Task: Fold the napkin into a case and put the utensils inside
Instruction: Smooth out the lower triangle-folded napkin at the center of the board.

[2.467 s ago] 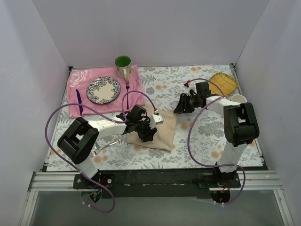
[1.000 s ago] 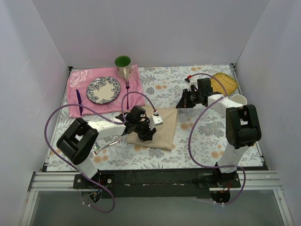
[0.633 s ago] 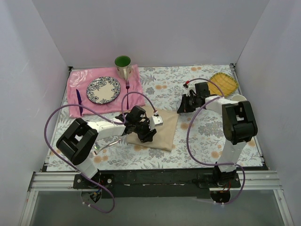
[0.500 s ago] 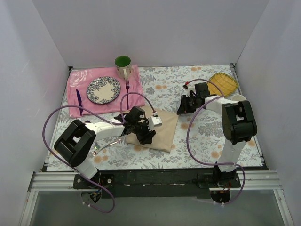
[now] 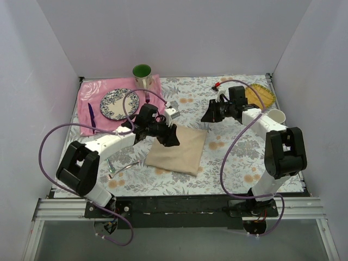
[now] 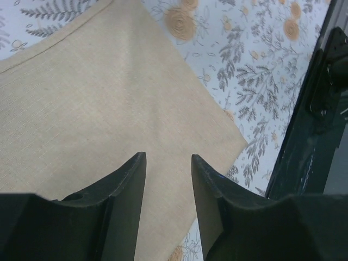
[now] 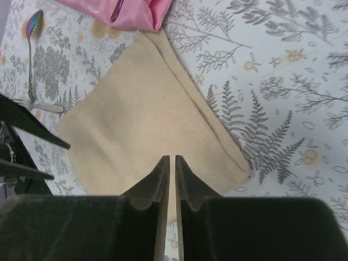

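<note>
The beige-tan napkin [image 5: 177, 150] lies folded in a flat oblong on the flowered tablecloth; it shows in the left wrist view [image 6: 103, 92] and the right wrist view [image 7: 136, 114] too. My left gripper [image 5: 169, 139] hovers over its far left corner, open and empty [image 6: 168, 159]. My right gripper [image 5: 206, 117] is shut and empty, above the cloth's far right corner [image 7: 172, 159]. The iridescent spoon [image 7: 31, 32] and the pale fork [image 7: 46, 107] lie left of the napkin, side by side in the top view [image 5: 124, 167].
A pink mat [image 5: 89, 92] at the back left holds a patterned plate [image 5: 119, 103], a green cup [image 5: 142, 73], a purple fork [image 5: 147, 99] and a dark purple utensil [image 5: 91, 115]. A yellow dish [image 5: 259, 95] and a white cup [image 5: 276, 115] stand at the right.
My left gripper has lifted off the napkin and moved toward its far left corner. The right gripper swung back a little. The napkin now lies uncovered.
</note>
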{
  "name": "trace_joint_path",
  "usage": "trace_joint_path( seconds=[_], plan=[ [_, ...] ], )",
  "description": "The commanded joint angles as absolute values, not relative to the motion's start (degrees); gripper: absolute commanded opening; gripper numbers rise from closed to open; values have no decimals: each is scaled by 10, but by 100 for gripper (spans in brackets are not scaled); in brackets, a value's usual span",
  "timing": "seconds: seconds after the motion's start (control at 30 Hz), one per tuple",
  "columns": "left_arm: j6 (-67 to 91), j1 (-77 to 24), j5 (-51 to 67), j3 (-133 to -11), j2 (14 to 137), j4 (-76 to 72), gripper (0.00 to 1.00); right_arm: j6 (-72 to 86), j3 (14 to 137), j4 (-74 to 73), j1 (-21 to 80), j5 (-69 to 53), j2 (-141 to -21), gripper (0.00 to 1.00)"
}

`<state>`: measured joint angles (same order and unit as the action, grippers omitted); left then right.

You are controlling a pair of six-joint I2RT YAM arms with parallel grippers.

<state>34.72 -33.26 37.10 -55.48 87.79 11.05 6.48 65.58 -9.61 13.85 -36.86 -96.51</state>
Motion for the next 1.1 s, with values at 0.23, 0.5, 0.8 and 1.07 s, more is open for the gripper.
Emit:
trace_joint_path(
  seconds=[0.23, 0.5, 0.8, 1.07],
  plan=[
    [435, -300, 307, -663, 1027, 41, 36, 68, 582, -84, 165, -353, -1036, 12],
    [430, -291, 250, -730, 1133, 71, 32, 37, 577, -122, 164, -324, -1074, 12],
    [445, -273, 233, -741, 1164, 103, 28, 10, 571, -146, 164, -360, -1013, 17],
    [452, -269, 389, -663, 1036, 8, 44, 106, 622, -62, 170, -446, -983, 23]
  ],
)
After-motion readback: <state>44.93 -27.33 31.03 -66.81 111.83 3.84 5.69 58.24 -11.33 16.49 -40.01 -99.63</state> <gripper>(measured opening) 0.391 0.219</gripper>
